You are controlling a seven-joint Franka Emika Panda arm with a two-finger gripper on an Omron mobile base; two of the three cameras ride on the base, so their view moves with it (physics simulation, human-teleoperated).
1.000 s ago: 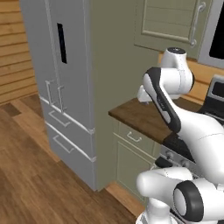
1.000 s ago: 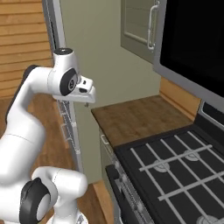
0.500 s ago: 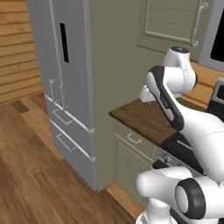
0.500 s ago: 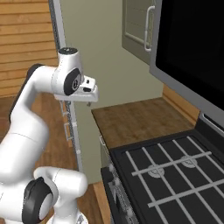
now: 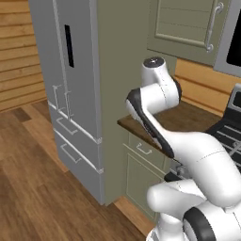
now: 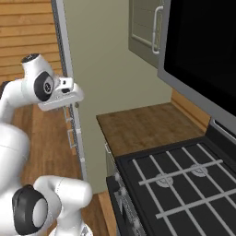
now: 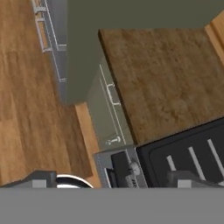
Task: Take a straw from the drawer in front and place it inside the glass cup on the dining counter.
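The drawer (image 7: pixel 109 94), shut under the wooden bench (image 7: pixel 164 78), lies below the released claw (image 7: pixel 111 183), its front running along the bench edge; the straw presumably sits hidden inside.

Short brown wood-grain countertop (image 6: pixel 143 126) sitting between tall sage-green side panel (image 6: pixel 99 73) and black stove with grey grates (image 6: pixel 184 184), over sage-green cabinet base (image 5: pixel 141 164). Light plank wooden floor (image 5: pixel 33 179) stretching beneath, carrying grey fridge (image 5: pixel 70 84).

The sage-green drawer (image 7: pixel 108 94), silver bail handle on its front, sits shut.
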